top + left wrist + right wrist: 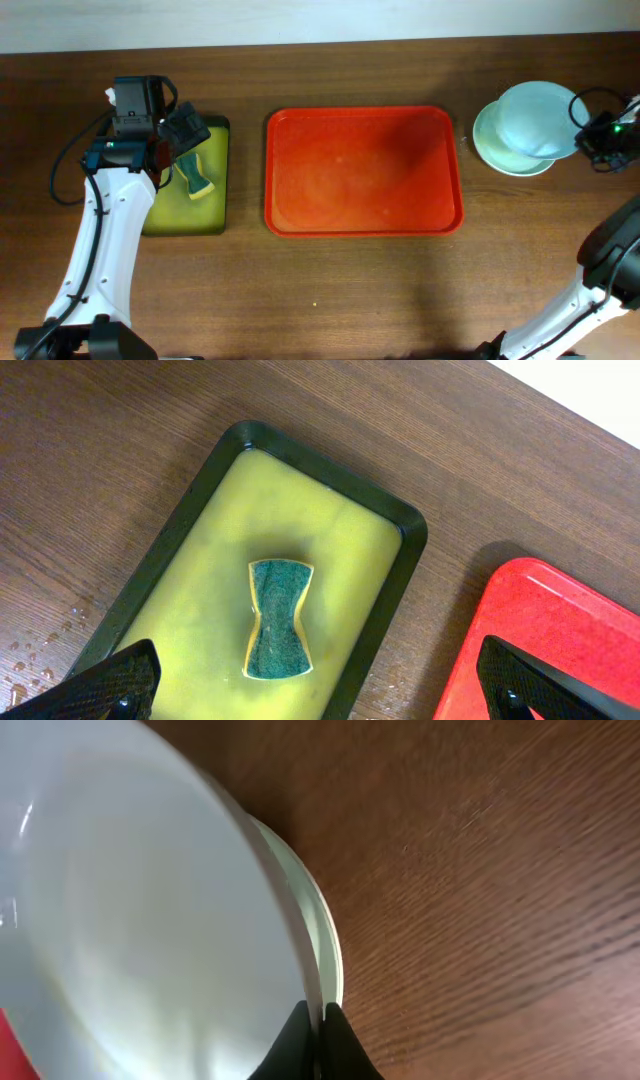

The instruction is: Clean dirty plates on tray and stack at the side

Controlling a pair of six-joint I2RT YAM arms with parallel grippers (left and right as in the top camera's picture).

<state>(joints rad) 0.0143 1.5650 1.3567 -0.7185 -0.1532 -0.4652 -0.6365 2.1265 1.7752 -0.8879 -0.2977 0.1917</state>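
Observation:
The red tray (362, 171) lies mid-table with no plates on it; its corner shows in the left wrist view (540, 620). At the far right, a pale blue-white plate (540, 115) is held tilted over the stacked plates (490, 142). My right gripper (590, 135) is shut on this plate's rim (318, 1020); the held plate (150, 920) sits just above the rim of the plate beneath (332, 950). My left gripper (185, 135) is open and empty above the sponge tray, fingers wide apart (315, 690).
A black-rimmed yellow-green sponge tray (215, 205) stands left of the red tray, with a green and yellow sponge (278, 618) lying in it. Water droplets lie on the wood beside it (30, 660). Brown wooden table all round.

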